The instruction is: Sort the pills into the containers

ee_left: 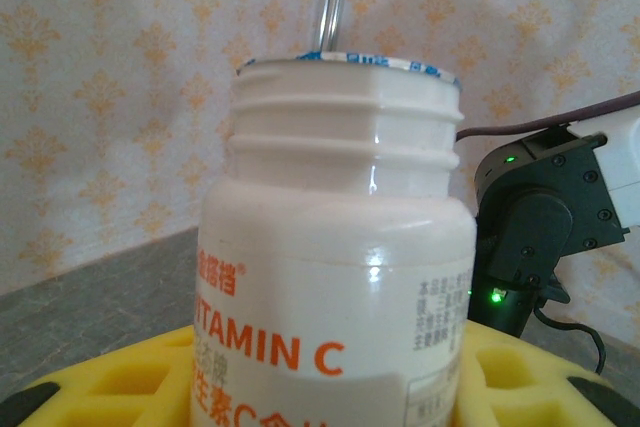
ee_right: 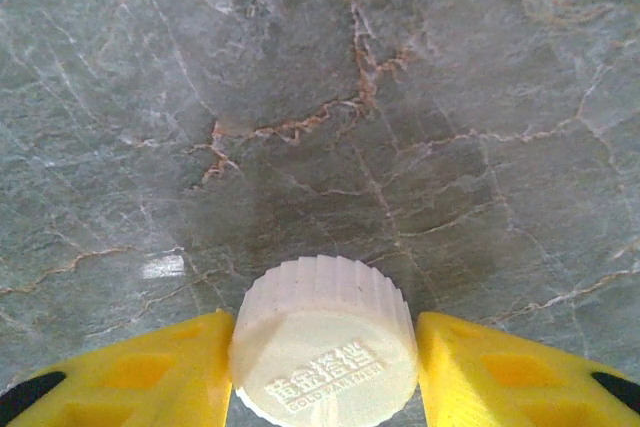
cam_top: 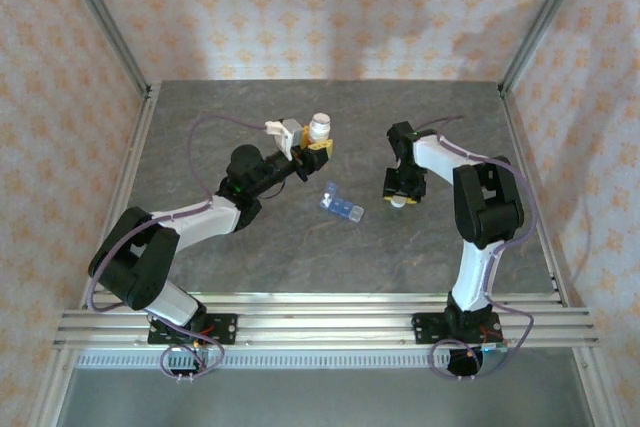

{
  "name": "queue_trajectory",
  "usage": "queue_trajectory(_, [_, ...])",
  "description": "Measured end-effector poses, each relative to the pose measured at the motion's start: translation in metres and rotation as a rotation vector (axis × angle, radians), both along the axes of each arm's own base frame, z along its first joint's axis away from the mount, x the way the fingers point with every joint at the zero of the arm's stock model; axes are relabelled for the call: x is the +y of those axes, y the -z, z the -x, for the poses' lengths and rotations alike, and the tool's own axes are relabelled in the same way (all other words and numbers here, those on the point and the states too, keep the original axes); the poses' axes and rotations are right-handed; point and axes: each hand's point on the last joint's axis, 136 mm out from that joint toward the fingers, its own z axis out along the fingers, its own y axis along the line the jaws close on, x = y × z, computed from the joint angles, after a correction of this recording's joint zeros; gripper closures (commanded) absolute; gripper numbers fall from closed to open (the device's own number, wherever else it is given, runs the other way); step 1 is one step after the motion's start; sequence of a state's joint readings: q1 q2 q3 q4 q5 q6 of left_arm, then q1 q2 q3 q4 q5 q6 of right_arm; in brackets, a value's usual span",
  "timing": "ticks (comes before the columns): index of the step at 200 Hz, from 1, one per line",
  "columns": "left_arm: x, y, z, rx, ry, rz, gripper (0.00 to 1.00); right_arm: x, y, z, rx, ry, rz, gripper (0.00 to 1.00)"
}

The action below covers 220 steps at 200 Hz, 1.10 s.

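Observation:
My left gripper (cam_top: 317, 143) is shut on a white vitamin C bottle (cam_top: 320, 127), holding it upright above the back middle of the table. In the left wrist view the bottle (ee_left: 340, 247) stands between the yellow fingers (ee_left: 520, 377). It has no cap, and a foil seal covers its mouth. The pills are hidden. My right gripper (cam_top: 399, 193) is closing on the white ribbed bottle cap (ee_right: 325, 347), low over the grey table, yellow fingers (ee_right: 140, 377) against both sides. The blue pill box, the containers (cam_top: 341, 207), lies on the table between the two grippers.
The grey marbled table (cam_top: 300, 257) is walled by patterned panels with metal posts (cam_top: 100, 17) at the back corners. The right arm's black wrist (ee_left: 540, 227) stands well to the right of the bottle. An aluminium rail (cam_top: 320, 317) runs along the near edge.

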<state>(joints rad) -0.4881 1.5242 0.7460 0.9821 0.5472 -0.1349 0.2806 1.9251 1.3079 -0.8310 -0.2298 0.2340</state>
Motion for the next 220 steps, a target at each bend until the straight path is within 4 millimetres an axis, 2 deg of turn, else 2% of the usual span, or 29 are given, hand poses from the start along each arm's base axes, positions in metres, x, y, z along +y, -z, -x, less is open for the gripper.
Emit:
queue_trajectory(14, [0.000,0.001,0.000,0.001,0.000,-0.001,1.00,0.000,0.002,0.001,0.003,0.000,0.000,0.51])
queue_trajectory(44, [0.000,0.001,0.000,0.002,0.000,-0.001,1.00,-0.001,0.002,0.002,0.003,0.002,0.001,0.64])
queue_trajectory(79, [0.000,0.001,0.000,0.001,-0.001,-0.001,1.00,0.001,0.000,0.002,-0.002,0.004,-0.009,0.65])
queue_trajectory(98, [0.000,0.002,-0.001,0.001,-0.001,-0.001,1.00,0.003,-0.008,0.002,-0.016,0.003,-0.024,0.66])
queue_trajectory(127, [-0.002,0.008,-0.003,0.004,0.003,-0.004,1.00,0.010,-0.045,-0.007,-0.081,-0.004,-0.061,0.66])
queue_trajectory(165, [-0.007,0.029,-0.009,0.031,0.014,-0.022,1.00,0.037,-0.124,-0.032,-0.247,-0.053,-0.149,0.66])
queue_trajectory(193, [-0.010,0.039,-0.012,0.022,0.022,-0.026,1.00,0.055,-0.172,-0.036,-0.315,-0.104,-0.199,0.66])
queue_trajectory(220, [-0.013,0.053,-0.014,0.013,0.032,-0.043,1.00,0.068,-0.201,-0.034,-0.343,-0.147,-0.247,0.66])
